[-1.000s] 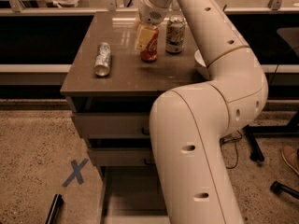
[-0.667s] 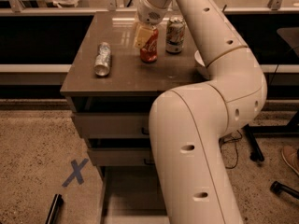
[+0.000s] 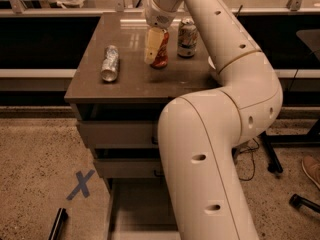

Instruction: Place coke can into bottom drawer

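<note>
Red coke can (image 3: 162, 55) at gripper (image 3: 155, 54); bottom drawer (image 3: 142, 209) open.

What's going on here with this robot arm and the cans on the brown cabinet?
The white robot arm reaches over the brown cabinet top, and its gripper is down at the small red coke can towards the back of the top. Whether it has the can clamped cannot be told. A pale white-green can stands upright beside it, and a silver can lies on its side. Below, the grey-tan bottom drawer is pulled open, with no can in it yet.
</note>
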Controlling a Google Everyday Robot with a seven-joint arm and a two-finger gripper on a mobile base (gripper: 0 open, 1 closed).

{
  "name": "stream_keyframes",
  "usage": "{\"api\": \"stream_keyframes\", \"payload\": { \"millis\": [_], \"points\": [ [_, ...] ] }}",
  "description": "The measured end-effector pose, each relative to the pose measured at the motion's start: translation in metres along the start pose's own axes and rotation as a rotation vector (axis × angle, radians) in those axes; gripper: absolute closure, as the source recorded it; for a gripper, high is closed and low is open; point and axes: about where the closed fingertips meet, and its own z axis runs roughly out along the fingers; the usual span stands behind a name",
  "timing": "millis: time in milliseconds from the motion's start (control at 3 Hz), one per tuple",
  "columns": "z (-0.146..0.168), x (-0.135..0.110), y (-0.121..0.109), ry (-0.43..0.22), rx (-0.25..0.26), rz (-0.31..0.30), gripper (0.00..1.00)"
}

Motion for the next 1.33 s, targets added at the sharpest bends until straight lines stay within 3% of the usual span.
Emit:
{"api": "stream_keyframes", "payload": {
  "millis": [333, 667, 1333],
  "points": [
    [0.001, 0.000, -0.001, -0.001, 0.001, 0.000, 0.00],
    [-0.005, 0.004, -0.003, -0.045, 0.026, 0.027, 0.00],
    [-0.015, 0.031, 0.009, -0.139, 0.029, 0.119, 0.00]
  ]
}}
